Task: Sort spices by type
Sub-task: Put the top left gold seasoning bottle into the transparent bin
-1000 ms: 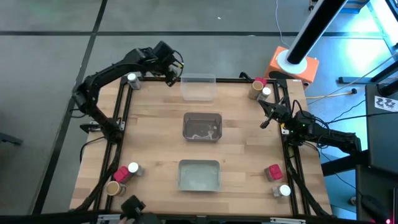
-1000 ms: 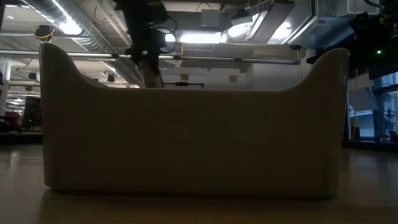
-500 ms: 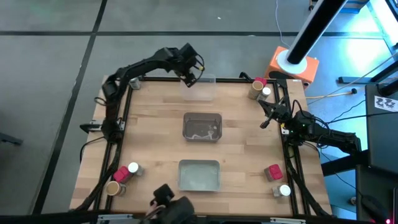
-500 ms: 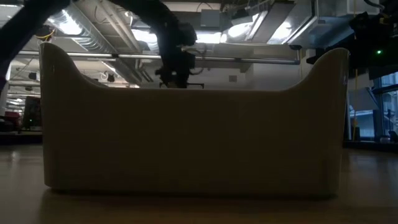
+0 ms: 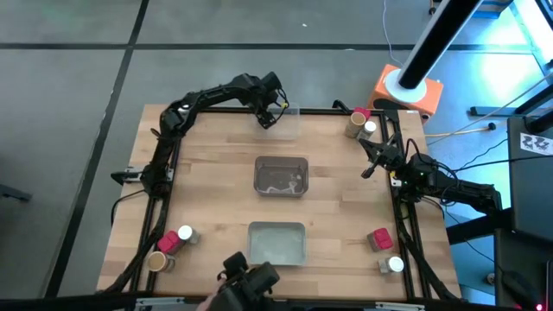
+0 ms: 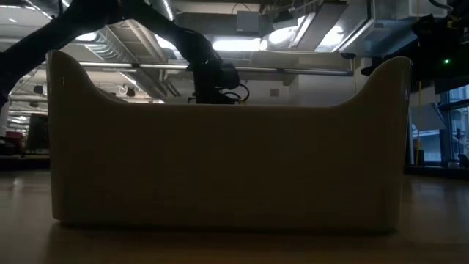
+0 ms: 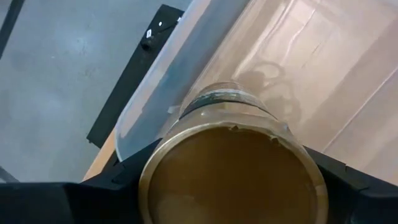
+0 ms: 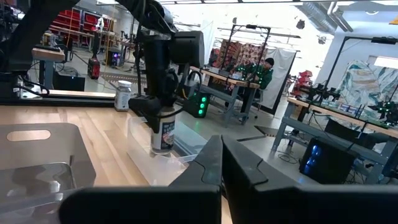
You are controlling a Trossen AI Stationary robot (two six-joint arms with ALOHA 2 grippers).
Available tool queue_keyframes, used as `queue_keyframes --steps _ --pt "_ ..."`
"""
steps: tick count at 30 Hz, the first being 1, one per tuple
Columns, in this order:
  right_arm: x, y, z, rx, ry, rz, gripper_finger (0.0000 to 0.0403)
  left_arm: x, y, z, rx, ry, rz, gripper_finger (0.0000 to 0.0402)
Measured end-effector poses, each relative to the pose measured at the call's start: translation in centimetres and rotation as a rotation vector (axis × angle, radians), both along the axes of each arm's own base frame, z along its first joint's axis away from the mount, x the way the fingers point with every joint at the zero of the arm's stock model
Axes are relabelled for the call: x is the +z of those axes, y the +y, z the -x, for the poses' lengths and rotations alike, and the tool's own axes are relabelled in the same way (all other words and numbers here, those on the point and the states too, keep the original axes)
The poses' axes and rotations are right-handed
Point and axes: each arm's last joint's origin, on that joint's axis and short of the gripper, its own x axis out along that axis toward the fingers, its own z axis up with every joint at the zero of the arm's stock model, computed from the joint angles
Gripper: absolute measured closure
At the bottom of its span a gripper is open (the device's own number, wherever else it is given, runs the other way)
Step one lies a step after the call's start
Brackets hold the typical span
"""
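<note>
Between the fingers of the left pincer [image 5: 270, 113] sits a tan-topped cylinder [image 7: 231, 163], round and smooth, pinched at its sides. Just beneath it lies the clear plastic tray [image 5: 286, 126], thin-walled, on the pale plank surface [image 5: 207, 181]. Well apart, the right pincer [image 5: 374, 157] hangs pressed together near two spice containers [image 5: 359, 122].

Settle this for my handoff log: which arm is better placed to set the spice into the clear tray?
Left. The left gripper grips the tan-topped spice jar over the clear tray; the right gripper is shut, empty, by the table's right edge.
</note>
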Motion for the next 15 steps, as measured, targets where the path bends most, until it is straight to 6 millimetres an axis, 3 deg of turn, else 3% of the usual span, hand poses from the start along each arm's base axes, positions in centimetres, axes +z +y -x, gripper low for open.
queue_keyframes --steps 15 --pt "-0.01 0.00 0.00 0.000 0.001 0.000 0.0396 0.04 -0.05 -0.02 0.029 -0.012 0.005 0.0111"
